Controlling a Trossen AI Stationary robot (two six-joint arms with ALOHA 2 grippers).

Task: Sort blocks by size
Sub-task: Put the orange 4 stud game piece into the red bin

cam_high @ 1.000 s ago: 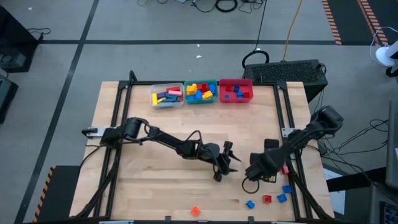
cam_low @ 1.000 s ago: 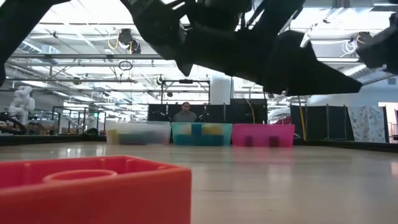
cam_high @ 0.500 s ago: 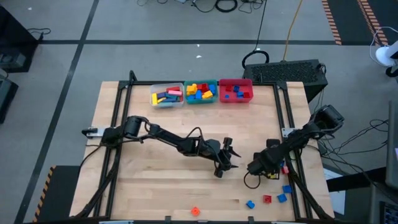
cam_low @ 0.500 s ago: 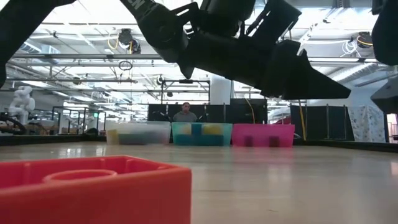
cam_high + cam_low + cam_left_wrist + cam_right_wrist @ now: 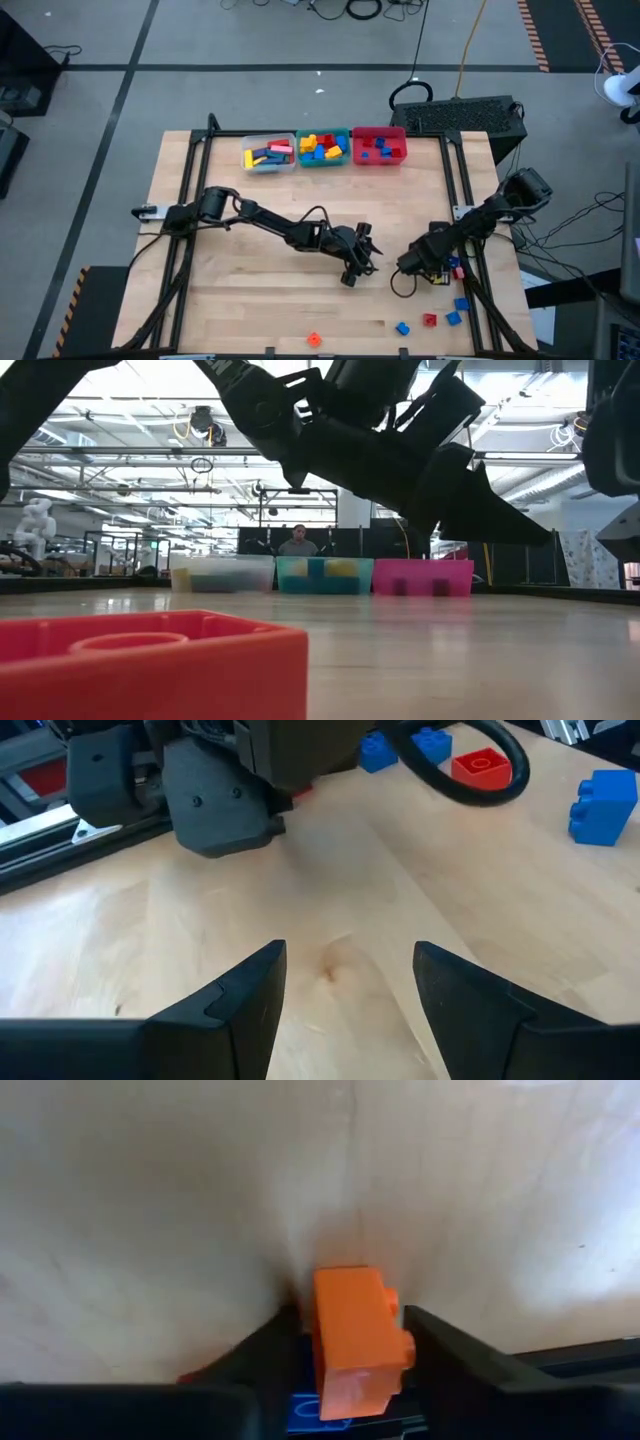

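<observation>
My right gripper (image 5: 432, 270) is low over the table near its right edge, shut on a small orange block (image 5: 355, 1330). Near it lie loose blocks: a red one (image 5: 458, 270), blue ones (image 5: 461, 303) (image 5: 402, 328) and another red one (image 5: 429, 320). One more orange block (image 5: 314, 340) lies alone at the near edge. My left gripper (image 5: 362, 262) hangs open above the bare middle of the table, its fingers (image 5: 250, 995) apart with nothing between them. My right gripper pinches the orange block between its two fingers, one on the plain side (image 5: 322, 1350) and one on the studded side (image 5: 402, 1345). The fingers slant steeply down from above. The block's far end sits at the tabletop.
Three bins stand in a row at the far edge: clear (image 5: 268, 165), teal (image 5: 323, 160) and red (image 5: 380, 158), each holding blocks. A black frame rail (image 5: 465, 200) runs along the right edge. A black cable loop (image 5: 400, 288) lies by the right gripper.
My right gripper has sunk toward the table and shifted a little toward its right edge. My left gripper has tipped its fingers somewhat further down while staying over the same spot.
</observation>
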